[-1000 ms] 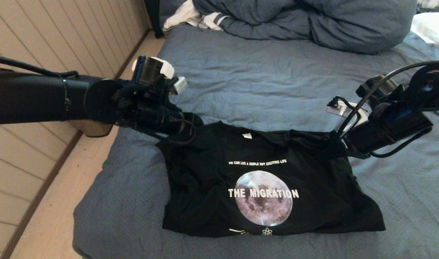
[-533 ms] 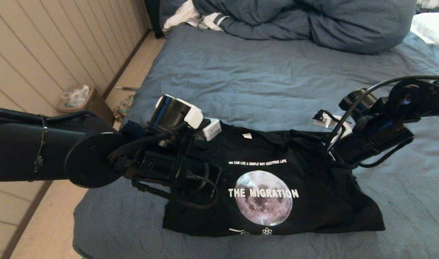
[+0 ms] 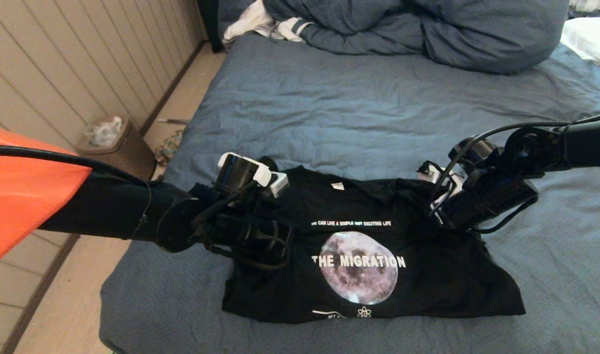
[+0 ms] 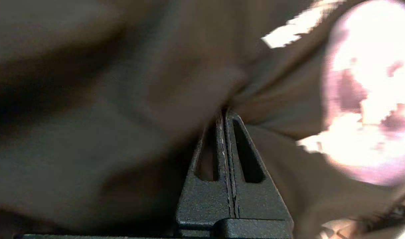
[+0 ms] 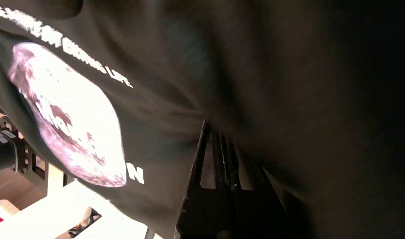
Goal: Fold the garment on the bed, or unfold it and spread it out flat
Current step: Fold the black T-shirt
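The garment [image 3: 428,280], a black T-shirt with a moon print [image 3: 361,274] and white lettering, lies on the blue-grey bed [image 3: 359,113] near its front edge. My left gripper [image 3: 286,245] is low over the shirt's left part. In the left wrist view its jaws [image 4: 225,113] are pressed together, with black cloth bunched at the tips. My right gripper [image 3: 435,216] is at the shirt's upper right corner. The cloth there rises to its shut tips [image 5: 215,125], and creases run out from them. The wrists hide both sets of fingertips in the head view.
A bunched blue-grey duvet [image 3: 428,29] and a white striped cloth [image 3: 260,22] lie at the bed's far end, and a white pillow [image 3: 592,37] at the far right. A waste bin [image 3: 110,140] stands on the floor by the panelled wall on the left.
The left arm swung from the shirt's upper left corner down and inward over its left part. The right gripper slid left and lower along the top right edge. The print stayed put.
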### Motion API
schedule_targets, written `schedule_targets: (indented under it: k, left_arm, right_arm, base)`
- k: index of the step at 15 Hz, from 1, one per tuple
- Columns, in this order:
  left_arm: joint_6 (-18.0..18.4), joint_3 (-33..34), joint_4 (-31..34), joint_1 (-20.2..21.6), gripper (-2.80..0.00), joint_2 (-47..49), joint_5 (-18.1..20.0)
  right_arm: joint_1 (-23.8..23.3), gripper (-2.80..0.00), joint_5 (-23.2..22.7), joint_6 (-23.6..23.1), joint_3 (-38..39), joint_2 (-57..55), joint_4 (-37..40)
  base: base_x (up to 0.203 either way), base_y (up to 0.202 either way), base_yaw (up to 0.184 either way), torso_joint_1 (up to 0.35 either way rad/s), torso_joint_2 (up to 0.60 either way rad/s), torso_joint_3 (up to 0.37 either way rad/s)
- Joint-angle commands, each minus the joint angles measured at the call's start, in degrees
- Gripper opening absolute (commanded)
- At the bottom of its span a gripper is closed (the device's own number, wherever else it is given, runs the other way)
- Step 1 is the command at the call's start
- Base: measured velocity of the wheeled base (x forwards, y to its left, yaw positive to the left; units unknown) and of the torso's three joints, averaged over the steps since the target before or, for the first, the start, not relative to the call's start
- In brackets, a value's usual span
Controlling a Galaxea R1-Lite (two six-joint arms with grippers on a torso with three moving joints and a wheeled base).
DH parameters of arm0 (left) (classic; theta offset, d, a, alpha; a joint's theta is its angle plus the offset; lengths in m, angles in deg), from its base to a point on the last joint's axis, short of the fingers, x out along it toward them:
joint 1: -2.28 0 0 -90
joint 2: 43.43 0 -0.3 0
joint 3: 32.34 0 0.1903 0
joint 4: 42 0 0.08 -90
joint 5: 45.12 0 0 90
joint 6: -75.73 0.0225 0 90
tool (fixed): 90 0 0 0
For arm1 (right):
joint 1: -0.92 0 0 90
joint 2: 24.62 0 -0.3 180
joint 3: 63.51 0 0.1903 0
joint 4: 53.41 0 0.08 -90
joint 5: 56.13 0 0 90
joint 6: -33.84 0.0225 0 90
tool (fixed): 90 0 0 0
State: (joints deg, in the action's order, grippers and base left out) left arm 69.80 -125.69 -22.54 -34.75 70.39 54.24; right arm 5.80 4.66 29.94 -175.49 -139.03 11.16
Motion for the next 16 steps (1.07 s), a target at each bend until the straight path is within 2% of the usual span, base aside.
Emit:
schedule_targets:
  k: [1,3,7,10,16]
  left_arm:
    - [0.37,0.83,0.08,3.65,-2.80,2.41,-0.20]
    - [1.19,3.00,0.19,5.28,-2.80,0.18,-0.10]
    - [2.65,11.29,0.51,5.55,-2.80,-8.37,-0.07]
    - [3.98,14.91,2.55,5.52,-2.80,-13.80,-0.04]
    - [4.35,15.33,4.17,5.95,-2.80,-18.50,-0.07]
  right_arm:
    - [-0.64,-2.80,-0.05,-0.06,0.28,-0.73,0.19]
    - [-1.78,-2.80,0.11,-0.14,0.28,-0.64,0.19]
    - [-4.35,-2.80,0.27,-0.32,0.21,-0.80,0.19]
    - [-6.31,-2.80,0.29,-0.32,0.28,-0.99,0.19]
    - [-9.49,-2.80,0.38,-0.62,0.29,-0.62,0.19]
  base:
    - [0.000,0.000,0.000,0.000,0.00,0.000]
    - [0.000,0.000,0.000,0.000,0.00,0.000]
    - [0.000,0.000,0.000,0.000,0.00,0.000]
    - [0.000,0.000,0.000,0.000,0.00,0.000]
    - [0.000,0.000,0.000,0.000,0.00,0.000]
